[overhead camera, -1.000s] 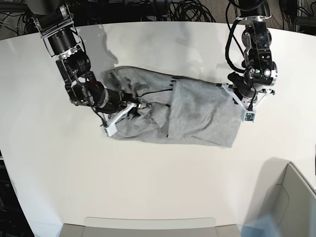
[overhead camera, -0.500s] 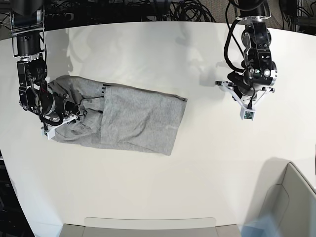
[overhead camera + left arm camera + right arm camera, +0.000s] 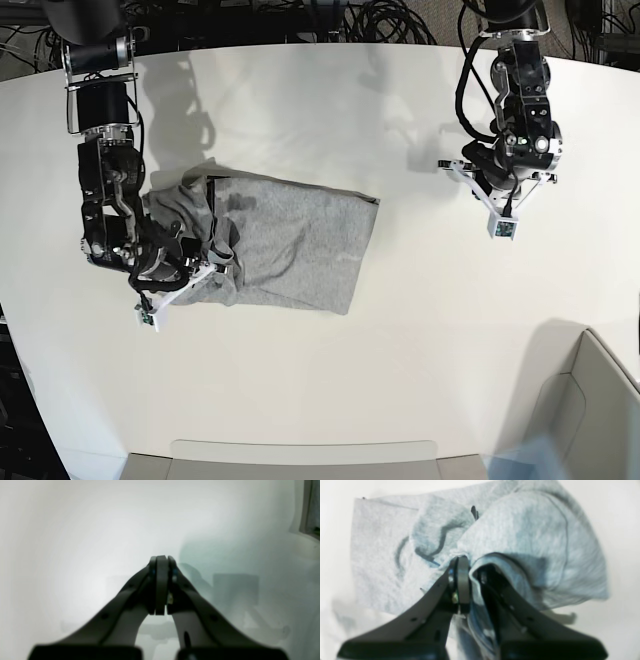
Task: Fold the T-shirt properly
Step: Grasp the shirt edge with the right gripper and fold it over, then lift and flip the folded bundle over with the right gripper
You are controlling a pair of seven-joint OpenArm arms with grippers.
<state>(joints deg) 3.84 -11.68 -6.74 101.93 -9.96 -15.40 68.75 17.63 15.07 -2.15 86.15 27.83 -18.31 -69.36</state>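
T-shirt grey, part-folded, lies on white tabletop at approx 9 o'clock in base view. R gripper clamped on bunched fabric at shirt's 9 o'clock end. L gripper clenched, nothing in it, over bare tabletop at 2 o'clock, well apart from shirt.

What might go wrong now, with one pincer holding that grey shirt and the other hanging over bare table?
The right pincer pinches only a bunched wad of the T-shirt, so a pull may drag the whole heap and crease it rather than fold it. The left pincer is shut on nothing, away from the cloth, so nothing pins the flat far end; that end may slide across the table.
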